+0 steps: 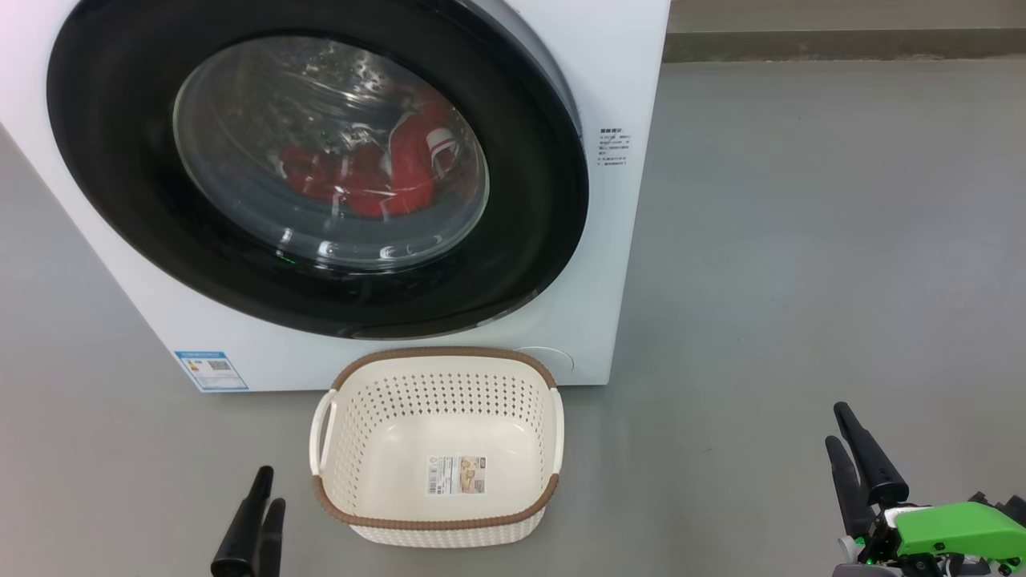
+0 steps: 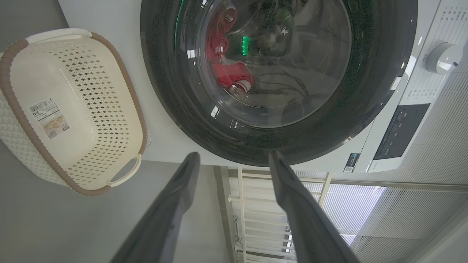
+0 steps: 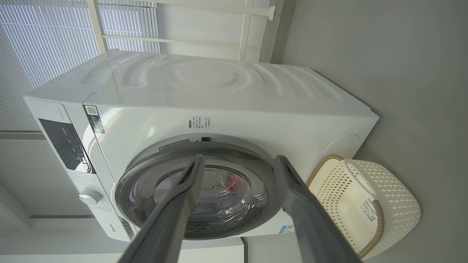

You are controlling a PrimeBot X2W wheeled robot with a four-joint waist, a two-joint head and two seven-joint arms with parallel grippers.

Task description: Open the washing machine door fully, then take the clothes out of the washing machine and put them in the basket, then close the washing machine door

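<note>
The washer (image 1: 633,72) stands on a grey floor (image 1: 801,240), its door (image 1: 529,232) standing slightly ajar from the white front. Through the bulging glass the clothes (image 1: 377,180) show as a red heap with white stripes, low in the drum and a little right of the window's middle in the head view. The basket (image 1: 437,353) sits upright on the floor just in front of the washer, below the door's lower edge and toward the machine's right corner. The paper label (image 1: 457,474) on its bottom is in plain sight, and its white handles sit on its left and right sides. A blue sticker (image 1: 211,369) marks the washer's lower left front corner. The left gripper (image 1: 269,489) hangs low at the lower left, just left of the basket and apart from it, its fingers spread and grasping nothing. In the left wrist view they point toward the door's black rim, well short of it, with the basket off to one side. The right gripper (image 1: 836,425) hangs at the lower right over the floor, well apart from both basket and washer, its fingers likewise released and holding nothing. In the right wrist view the door's window shows between them. A round dial (image 2: 442,58) and a dark panel (image 2: 400,128) sit on the washer's front beyond the door. Pale blinds (image 3: 47,40) hang behind the machine.
</note>
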